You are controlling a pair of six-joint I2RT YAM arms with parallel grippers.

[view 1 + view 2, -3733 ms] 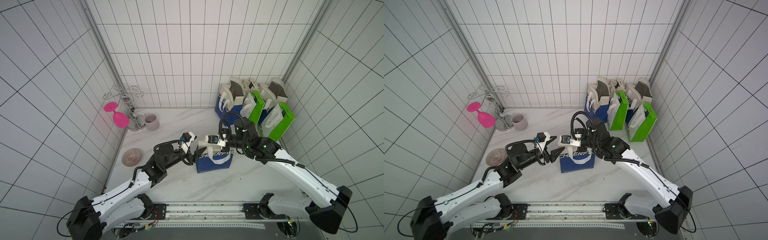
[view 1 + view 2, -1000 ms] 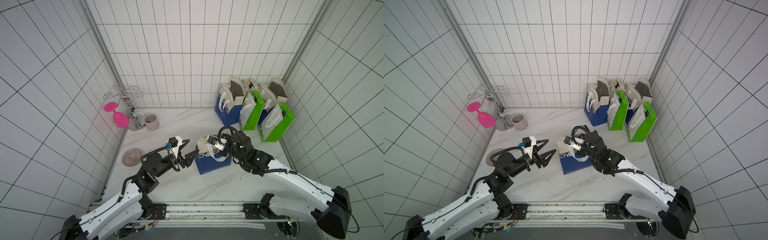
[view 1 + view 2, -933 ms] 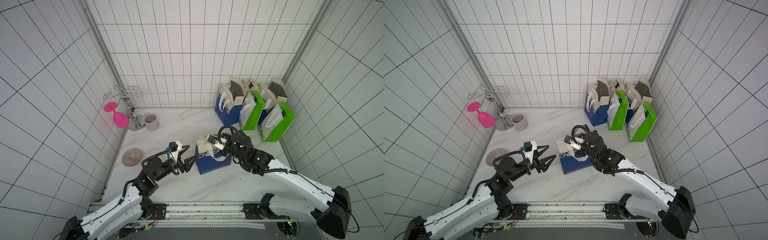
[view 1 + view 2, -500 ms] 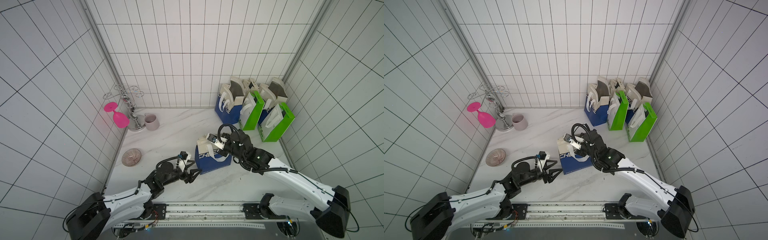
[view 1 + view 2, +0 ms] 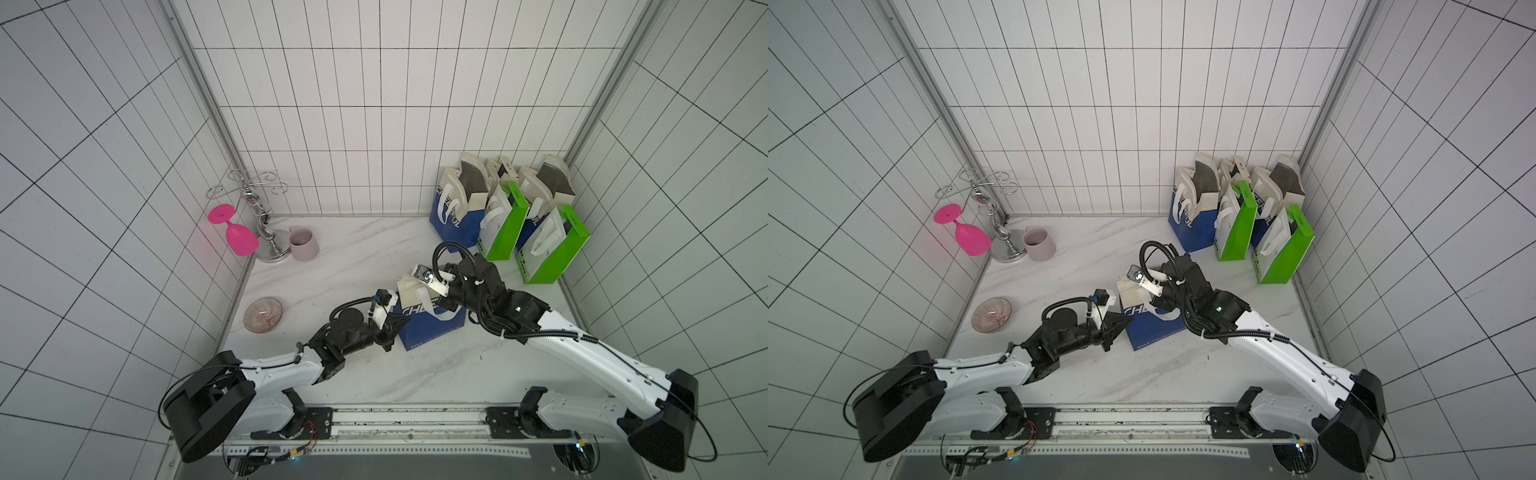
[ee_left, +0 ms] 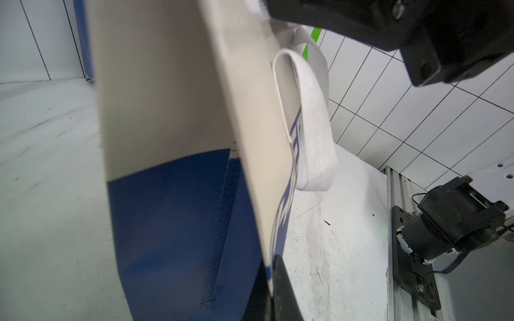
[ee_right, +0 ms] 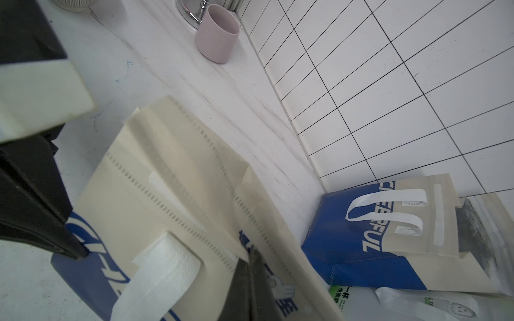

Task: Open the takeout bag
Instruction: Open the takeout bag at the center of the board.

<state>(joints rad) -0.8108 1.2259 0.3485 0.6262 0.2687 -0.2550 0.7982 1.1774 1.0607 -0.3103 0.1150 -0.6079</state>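
The takeout bag (image 5: pixel 432 322) (image 5: pixel 1154 330), blue below and cream above with white strap handles, stands mid-table in both top views. My left gripper (image 5: pixel 400 323) (image 5: pixel 1124 322) is at its near left corner. In the left wrist view the left gripper (image 6: pixel 274 265) is shut on the thin edge of the bag's front panel (image 6: pixel 167 208), with a handle (image 6: pixel 311 133) hanging beyond. My right gripper (image 5: pixel 441 296) (image 5: pixel 1162 300) is over the bag's top. In the right wrist view the right gripper (image 7: pixel 252 248) is shut on the cream top flap (image 7: pixel 172 166).
Several blue and green bags (image 5: pixel 505 224) stand in the back right corner. A pink glass (image 5: pixel 237 237), a metal rack (image 5: pixel 261 216) and a mauve mug (image 5: pixel 303 244) sit at the back left. A ribbed bowl (image 5: pixel 263 314) lies by the left wall.
My left arm has dropped low and reached in to the bag's near left corner, and its open jaws have shut on the panel edge. The right gripper has kept its hold on the flap.
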